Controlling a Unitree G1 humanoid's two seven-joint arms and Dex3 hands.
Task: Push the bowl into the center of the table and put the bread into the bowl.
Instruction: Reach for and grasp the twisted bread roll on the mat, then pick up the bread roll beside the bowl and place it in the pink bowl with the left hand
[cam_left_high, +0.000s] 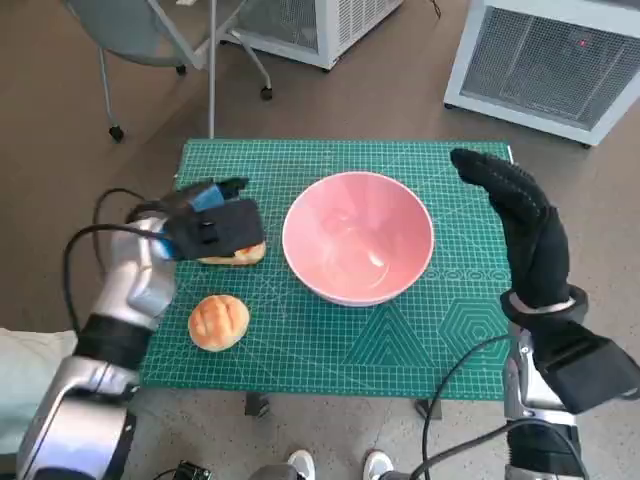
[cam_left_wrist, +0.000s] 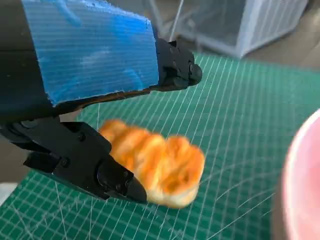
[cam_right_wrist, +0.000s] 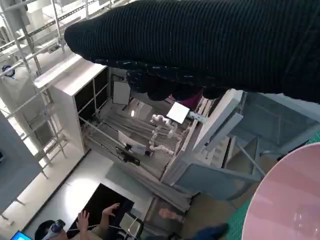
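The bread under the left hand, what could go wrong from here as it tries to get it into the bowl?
The left hand hangs over the long bread with its fingers apart, so a grasp could squash the soft loaf or let it slip. The pink bowl sits close beside it; a swing across might knock its rim. The round bun lies just below the forearm and could be nudged.

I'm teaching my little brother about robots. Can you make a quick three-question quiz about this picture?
1. True or false: the pink bowl has bread in it.
2. How many bread pieces lie on the green cutting mat?
3. Which hand hovers over the long bread roll? A) left hand B) right hand

Key: 1 false, it is empty. 2 two: the long roll and a round bun. 3 A; its fingers sit either side of the roll.
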